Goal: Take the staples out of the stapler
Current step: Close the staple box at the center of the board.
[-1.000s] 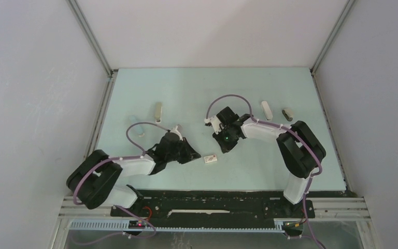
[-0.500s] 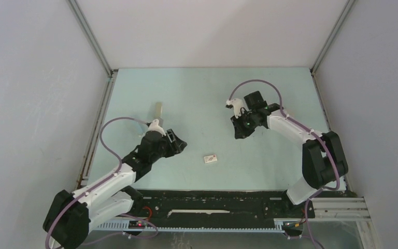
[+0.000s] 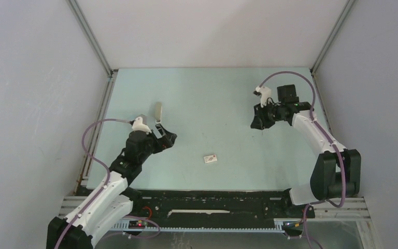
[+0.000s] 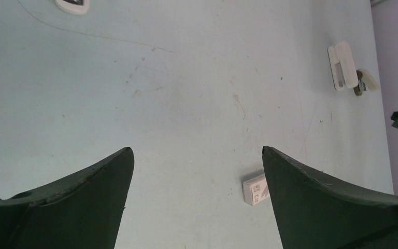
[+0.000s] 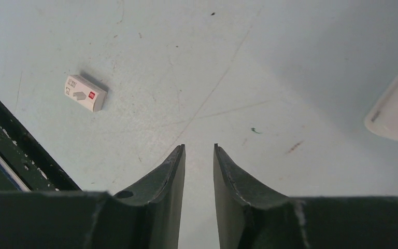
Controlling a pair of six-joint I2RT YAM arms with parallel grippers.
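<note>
The left gripper (image 4: pixel 197 153) is hanging over the bare table (image 4: pixel 186 78), fingers spread wide, nothing between them. The right gripper (image 5: pixel 198 148) is showing only a slim gap between its fingers and is pinching nothing.

The stapler (image 4: pixel 342 65) is lying flat, well ahead and to the right of the left gripper. A small tan-and-dark piece (image 4: pixel 364 83) is lying a short gap to its right. A white rounded body is cutting into the right wrist view just right of the right gripper, probably the same stapler. From above, the right arm is covering it. The staples are not showing as separate strips; the dark bit on the tan piece may be some, too small to tell.

Risks, as I am judging them:
- With so narrow a gap, the right gripper is likely to shove the stapler rather than straddle it, and smooth plastic would slide or spin.
- Any loose staples are tiny and could scatter if bumped.
- Both arms working on one small thing could be crowding each other.

Around: a small printed box (image 4: pixel 255 189) is lying just beside the left gripper's right finger, off to the near side of the straight path towards the stapler. A beige bar (image 3: pixel 158 110) is lying just beyond the left gripper, off that path.
</note>
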